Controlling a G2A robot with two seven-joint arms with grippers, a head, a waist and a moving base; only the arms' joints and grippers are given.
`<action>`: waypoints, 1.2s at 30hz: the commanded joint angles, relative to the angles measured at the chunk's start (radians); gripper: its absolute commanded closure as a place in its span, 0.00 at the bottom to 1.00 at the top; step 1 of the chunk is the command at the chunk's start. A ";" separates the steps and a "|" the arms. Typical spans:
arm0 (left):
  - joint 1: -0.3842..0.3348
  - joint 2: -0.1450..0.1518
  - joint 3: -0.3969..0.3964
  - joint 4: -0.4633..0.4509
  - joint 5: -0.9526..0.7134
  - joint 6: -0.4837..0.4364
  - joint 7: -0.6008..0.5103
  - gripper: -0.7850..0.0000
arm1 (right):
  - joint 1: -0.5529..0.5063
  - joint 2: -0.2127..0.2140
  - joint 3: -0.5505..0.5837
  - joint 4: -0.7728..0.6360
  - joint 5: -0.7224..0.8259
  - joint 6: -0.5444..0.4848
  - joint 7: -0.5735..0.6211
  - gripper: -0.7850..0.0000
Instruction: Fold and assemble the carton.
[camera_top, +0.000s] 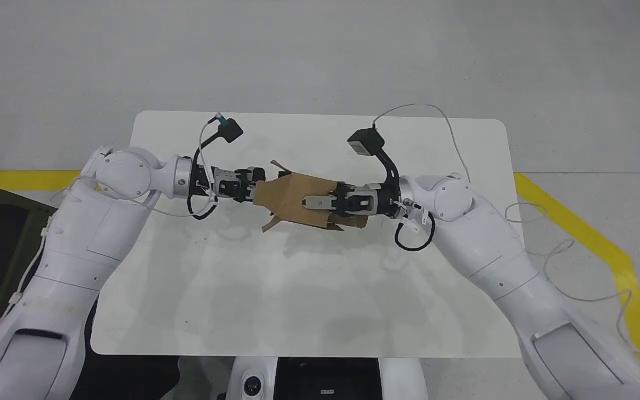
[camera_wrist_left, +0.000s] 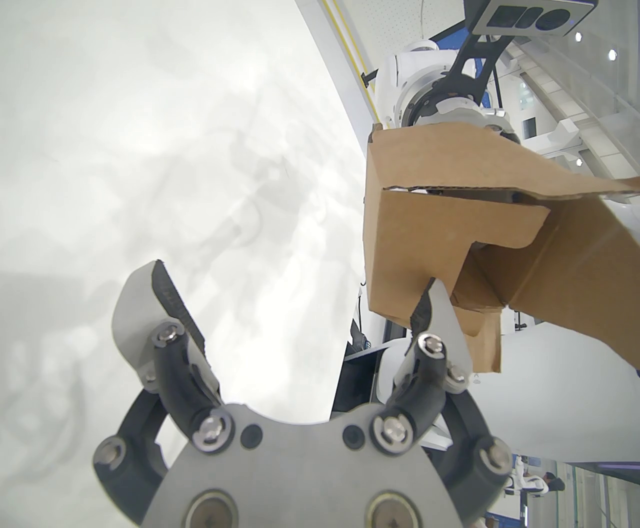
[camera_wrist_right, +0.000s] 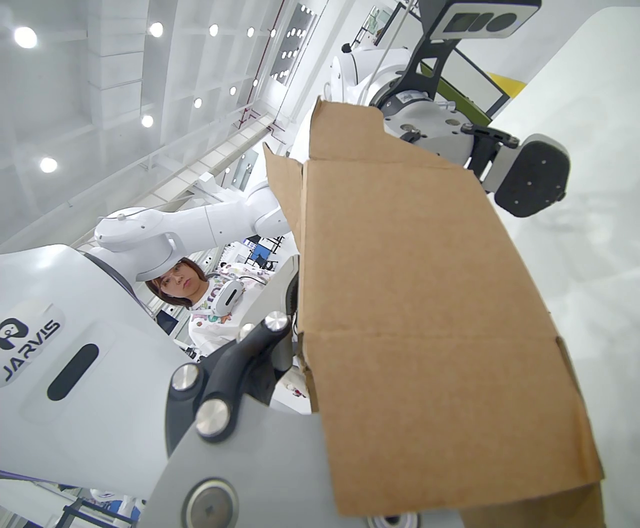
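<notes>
Carton (camera_top: 295, 200): brown corrugated board, partly erected, located over the middle of the white surface (camera_top: 420, 300), between the two arms. It appears to be lifted off the surface, with its shadow lying just beside it. End flaps are unfolded; one loose flap hangs at the end nearer the left arm. Right tool (camera_top: 325, 202): closed on a carton wall and carrying the carton. The right wrist view shows one finger (camera_wrist_right: 282, 300) pressed against the outer side of the panel (camera_wrist_right: 425, 300), with the other finger hidden behind the board. Left tool (camera_top: 243, 186): spread wide and holding nothing. In the left wrist view its jaws (camera_wrist_left: 295, 280) stand well apart. One fingertip (camera_wrist_left: 432, 300) touches the lower edge of the carton's open end (camera_wrist_left: 425, 235); the other is clear of the board.
</notes>
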 joint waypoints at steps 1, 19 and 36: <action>-0.002 0.001 0.001 -0.001 -0.004 0.000 0.000 0.00 | 0.004 -0.001 -0.009 0.001 0.003 -0.003 -0.002 1.00; -0.012 0.003 0.020 0.002 -0.020 -0.004 0.004 0.00 | 0.039 -0.012 -0.079 0.014 0.030 -0.020 -0.020 1.00; -0.004 0.012 0.022 0.020 0.016 -0.017 0.017 0.00 | 0.038 0.001 -0.042 0.074 0.036 -0.097 -0.097 1.00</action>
